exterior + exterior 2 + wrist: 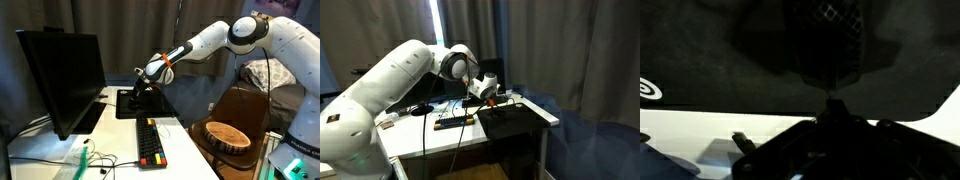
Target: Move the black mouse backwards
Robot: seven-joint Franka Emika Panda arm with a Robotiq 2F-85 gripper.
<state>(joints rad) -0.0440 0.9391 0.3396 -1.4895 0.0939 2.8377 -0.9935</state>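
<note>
The arm [215, 38] is white, smooth and shiny, like plastic. The pad [710, 60] is black and dull, with a fine grain like cloth. The table [690, 122] is white and smooth. The curtains [580, 50] are dark cloth. The flat round slice [226, 136] looks like wood.

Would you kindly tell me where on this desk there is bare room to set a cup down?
Bare white desk lies between the monitor and the keyboard. It is crowded on the mouse pad, where the gripper hangs low, and at the front corner with cables.
</note>
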